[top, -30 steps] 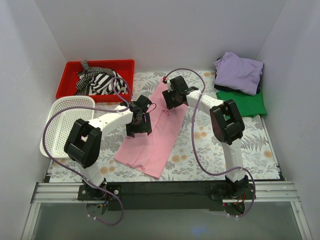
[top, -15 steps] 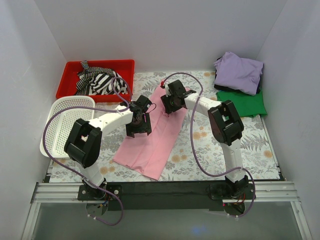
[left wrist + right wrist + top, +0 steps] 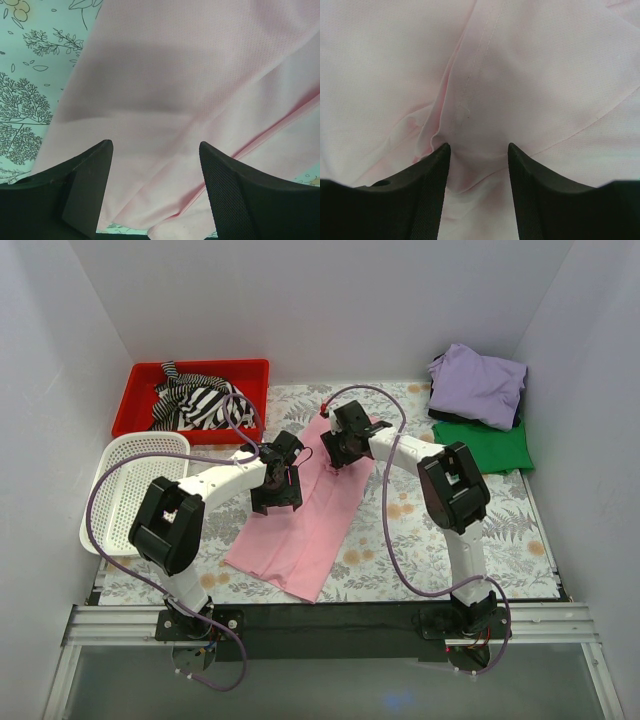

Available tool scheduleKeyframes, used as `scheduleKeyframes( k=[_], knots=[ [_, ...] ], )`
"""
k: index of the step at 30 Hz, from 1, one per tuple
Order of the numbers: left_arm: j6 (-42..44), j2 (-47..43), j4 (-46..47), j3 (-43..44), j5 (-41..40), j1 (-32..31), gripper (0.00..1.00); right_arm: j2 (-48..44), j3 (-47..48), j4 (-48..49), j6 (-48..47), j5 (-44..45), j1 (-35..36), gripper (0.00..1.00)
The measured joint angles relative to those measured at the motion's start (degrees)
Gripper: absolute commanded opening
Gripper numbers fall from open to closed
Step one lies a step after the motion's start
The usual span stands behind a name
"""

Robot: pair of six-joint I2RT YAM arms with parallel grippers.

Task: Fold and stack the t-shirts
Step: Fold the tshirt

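**Top view.** Pink tee (image 3: 300, 535): centre of table (image 3: 420, 530), a long folded strip running 1 to 7 o'clock, laid flat, seemingly for its next fold. Left gripper (image 3: 276, 502) sits over its 9 o'clock edge, right gripper (image 3: 338, 453) over its 1 o'clock end. Lavender tee (image 3: 478, 383) partly overlaps green tee (image 3: 495, 448) at 2 o'clock, likely the stack site.

**Left wrist.** Jaws apart above smooth pink cloth, holding nothing.

**Right wrist.** Jaws apart, straddling a raised crease beside a seam, probably set to pinch it.
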Motion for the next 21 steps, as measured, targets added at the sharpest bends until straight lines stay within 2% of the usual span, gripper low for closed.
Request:
scheduleKeyframes(
  k=[21],
  knots=[
    [0.02,0.96,-0.09,0.0,-0.74,0.0,0.68,-2.27,-3.15,-0.42,0.72,-2.08,1.09,0.57]
  ],
)
